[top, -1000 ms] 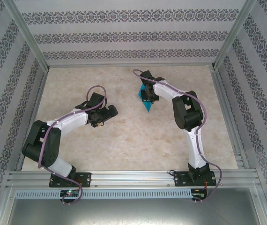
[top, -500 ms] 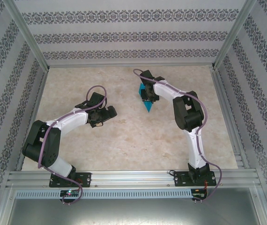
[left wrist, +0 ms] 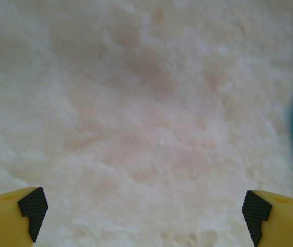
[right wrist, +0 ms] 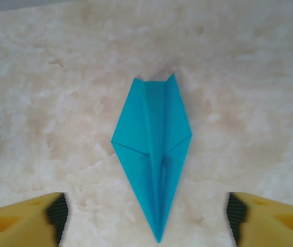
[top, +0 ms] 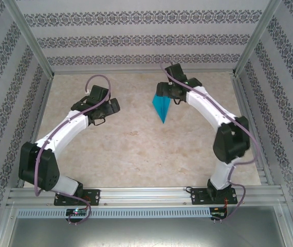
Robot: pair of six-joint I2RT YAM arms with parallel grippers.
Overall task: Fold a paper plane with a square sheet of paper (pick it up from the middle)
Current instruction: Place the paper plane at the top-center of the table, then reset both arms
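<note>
1 creased, pointed paper plane [right wrist: 154, 154]; marbled table [top: 136, 149].

Count: 1 paper plane [top: 161, 107], on 1 table [top: 136, 154]. 2 arms: left arm [top: 59, 136], right arm [top: 216, 110]. 2 grippers: left gripper [left wrist: 144, 208], right gripper [right wrist: 144, 211]. 2 yellow fingers [left wrist: 5, 221] each, 4 total. 4 black pads [left wrist: 32, 206], one per finger. 2 purple cables [top: 98, 76], one per arm.

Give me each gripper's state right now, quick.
Left gripper: open, holding nothing.
Right gripper: open, jaws wide apart, holding nothing; the paper plane lies ungripped on the table below it.
</note>
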